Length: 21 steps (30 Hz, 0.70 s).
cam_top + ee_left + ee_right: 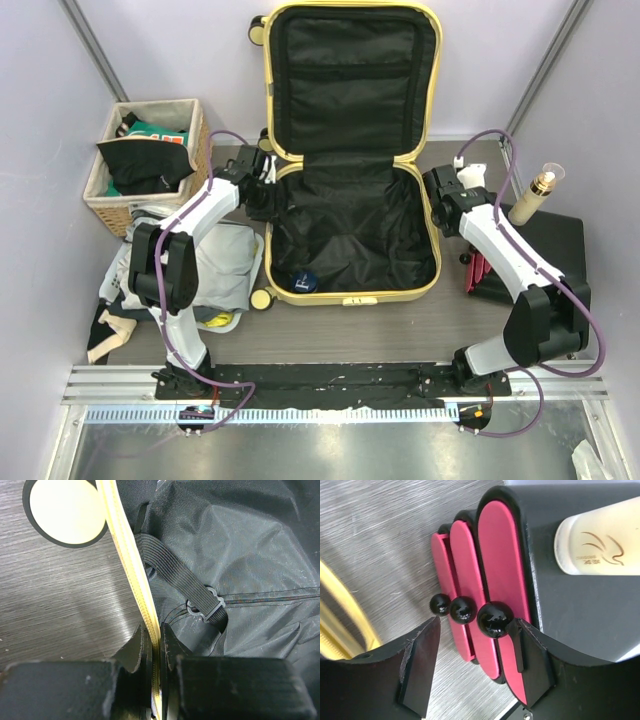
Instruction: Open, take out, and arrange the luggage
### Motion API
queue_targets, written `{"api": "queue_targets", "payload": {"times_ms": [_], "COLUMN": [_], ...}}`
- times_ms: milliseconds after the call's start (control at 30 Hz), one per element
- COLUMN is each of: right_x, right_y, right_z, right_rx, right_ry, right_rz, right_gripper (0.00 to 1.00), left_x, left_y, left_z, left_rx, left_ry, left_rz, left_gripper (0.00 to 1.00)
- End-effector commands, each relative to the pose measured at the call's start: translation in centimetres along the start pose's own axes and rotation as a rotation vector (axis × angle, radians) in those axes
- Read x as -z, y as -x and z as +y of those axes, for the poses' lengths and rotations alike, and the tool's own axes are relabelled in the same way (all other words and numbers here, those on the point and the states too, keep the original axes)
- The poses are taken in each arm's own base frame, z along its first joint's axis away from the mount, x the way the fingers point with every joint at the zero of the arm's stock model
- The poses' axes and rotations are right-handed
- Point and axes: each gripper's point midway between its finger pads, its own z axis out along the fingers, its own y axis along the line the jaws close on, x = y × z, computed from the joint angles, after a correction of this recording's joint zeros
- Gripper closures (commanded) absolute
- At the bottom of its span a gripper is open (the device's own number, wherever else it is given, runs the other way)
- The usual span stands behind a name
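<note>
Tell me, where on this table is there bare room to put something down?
The widest bare patch is the table strip between the suitcase and the near edge. Its lower half is mostly bare lining. Crowded: basket and clothes on the left, black case and bottle on the right.

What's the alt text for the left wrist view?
The left pincer is shut on the pale-yellow zippered rim of the open suitcase. To the rim's right lies black lining crossed by an elastic strap with a plastic buckle; to its left, a cream caster wheel over the grey table.
</note>
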Motion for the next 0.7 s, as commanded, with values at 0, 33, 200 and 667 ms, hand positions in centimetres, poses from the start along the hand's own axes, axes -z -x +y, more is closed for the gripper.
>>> {"api": "queue_targets", "payload": {"times_ms": [0, 33, 200, 667], "right_x": [3.0, 3.6, 4.7, 1.6], "right_y": [1.5, 1.8, 2.2, -0.7], "right_z": [2.5, 3.2, 6.3, 5.0], "right_rx": [-0.16, -0.187, -0.307, -0.645], "right_ry": [0.224, 0.274, 0.43, 0.212], "right_rz": [-0.024, -0.03, -0.036, -0.003], "right_gripper": [0.36, 0.36, 0.37, 0.41], "left_x": [3.2, 3.0, 2.1, 2.6], "left_y": [3.0, 3.0, 2.7, 3.3], "left_z": [-5.1, -4.9, -2.4, -0.7], "left_rx": [-0.121, -0.122, -0.133, -0.132], "left_ry": [-0.175, -0.165, -0.036, 0.014], "left_rz": [-0.108, -0.106, -0.079, -0.095], "left_gripper": [1.0, 1.0, 1.0, 1.0]}}
